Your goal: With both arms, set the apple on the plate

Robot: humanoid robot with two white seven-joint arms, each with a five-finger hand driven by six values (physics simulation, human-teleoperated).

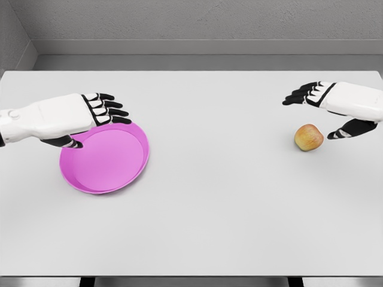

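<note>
A red-yellow apple rests on the white table at the right. My right hand hovers just above and right of it, fingers spread, thumb low beside the apple, holding nothing. A pink plate lies at the left of the table. My left hand reaches over the plate's upper-left rim, fingers extended above it and thumb under near the rim; whether it touches the plate I cannot tell.
The white table runs wide between plate and apple. Its far edge meets a grey wall; its near edge lies at the bottom of the view.
</note>
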